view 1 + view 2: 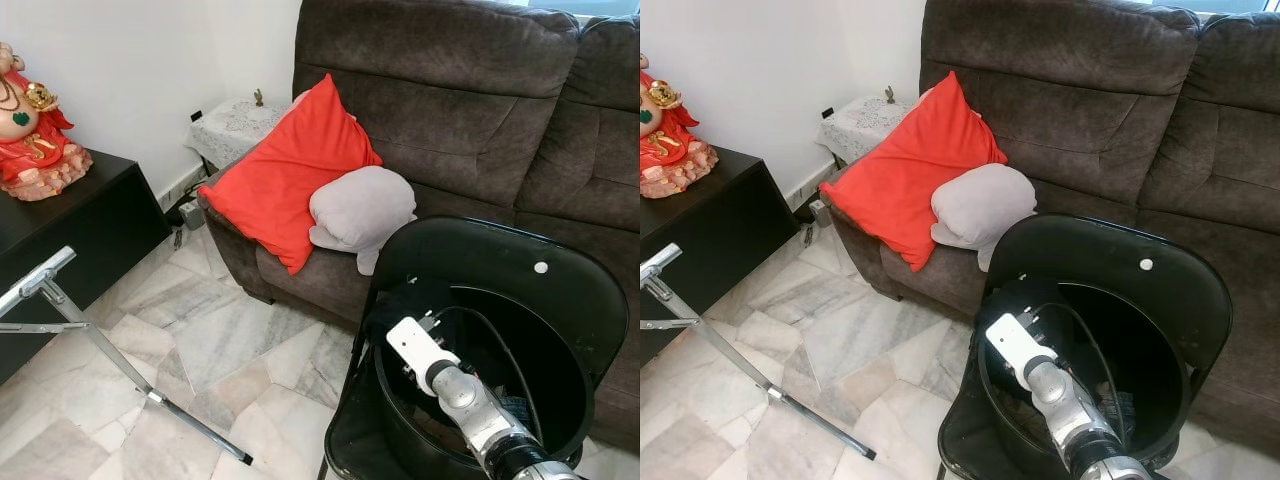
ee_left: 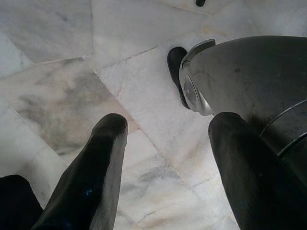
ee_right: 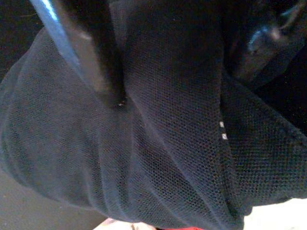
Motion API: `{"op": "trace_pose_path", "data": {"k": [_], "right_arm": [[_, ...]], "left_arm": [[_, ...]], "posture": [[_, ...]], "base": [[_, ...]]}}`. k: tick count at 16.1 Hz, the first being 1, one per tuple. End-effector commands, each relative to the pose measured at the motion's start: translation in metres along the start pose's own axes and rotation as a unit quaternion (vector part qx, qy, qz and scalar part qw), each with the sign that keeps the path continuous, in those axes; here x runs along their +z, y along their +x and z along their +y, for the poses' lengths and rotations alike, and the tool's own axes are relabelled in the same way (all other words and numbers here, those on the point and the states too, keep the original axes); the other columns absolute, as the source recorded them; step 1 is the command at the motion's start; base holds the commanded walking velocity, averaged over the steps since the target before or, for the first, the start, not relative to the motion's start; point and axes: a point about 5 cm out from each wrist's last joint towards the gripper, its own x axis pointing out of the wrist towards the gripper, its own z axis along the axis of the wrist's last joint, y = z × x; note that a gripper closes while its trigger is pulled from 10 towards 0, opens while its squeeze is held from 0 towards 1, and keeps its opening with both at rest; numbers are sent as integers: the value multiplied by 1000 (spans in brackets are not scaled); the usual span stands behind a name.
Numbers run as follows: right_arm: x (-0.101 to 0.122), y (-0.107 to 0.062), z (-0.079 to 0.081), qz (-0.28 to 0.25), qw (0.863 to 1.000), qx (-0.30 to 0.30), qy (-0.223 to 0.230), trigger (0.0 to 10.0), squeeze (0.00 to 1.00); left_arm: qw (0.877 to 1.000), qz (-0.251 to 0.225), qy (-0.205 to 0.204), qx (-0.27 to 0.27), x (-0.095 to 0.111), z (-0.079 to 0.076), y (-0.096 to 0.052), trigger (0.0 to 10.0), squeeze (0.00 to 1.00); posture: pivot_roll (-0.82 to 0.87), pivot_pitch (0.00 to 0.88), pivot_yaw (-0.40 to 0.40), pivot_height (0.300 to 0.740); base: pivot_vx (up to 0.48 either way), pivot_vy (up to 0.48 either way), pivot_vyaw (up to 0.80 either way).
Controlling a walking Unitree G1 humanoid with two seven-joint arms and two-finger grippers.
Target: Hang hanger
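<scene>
**Right claw down in the bin, on cloth rather than a hanger**

In front of the sofa [image 1: 480, 120] stands a black bin [image 1: 560, 300], well apart from the metal rack [image 1: 90, 340]. The right claw [image 3: 177, 86] reaches into the bin, spread wide against dark mesh cloth [image 3: 168, 158]. The hanger may be buried under the cloth, but I cannot tell. The risk, as I judge it, is closing on fabric alone and lifting a garment with no hook, or snagging the mesh. The left claw [image 2: 169, 122] hangs spread over the floor [image 2: 57, 96].
</scene>
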Motion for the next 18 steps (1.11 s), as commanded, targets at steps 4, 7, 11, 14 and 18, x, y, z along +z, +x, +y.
{"op": "trace_pose_path", "data": {"k": [4,7,11,14,18], "right_arm": [[3,1,-4,-6,1000,-19,14,0,0],[-2,-2,-8,-7,999,-40,30,0,0],[-3,-11,-17,-33,991,-90,92,0,0],[0,-37,-19,-81,967,-139,199,0,0],[-3,-90,-6,-115,921,-174,330,0,0]], "left_arm": [[1000,12,2,8,-7,6,-3,10000,0],[1000,11,2,6,-7,5,-2,10000,0],[1000,10,0,5,-6,3,-2,10000,0],[1000,9,-1,5,-6,3,-2,10000,0],[1000,8,1,5,-6,2,-2,10000,0]], "posture": [[97,102,109,740],[86,102,106,740],[72,99,102,740],[64,96,96,740],[36,91,91,740]], "base": [[0,0,0],[0,0,0],[0,0,0],[0,0,0],[0,0,0]]}}
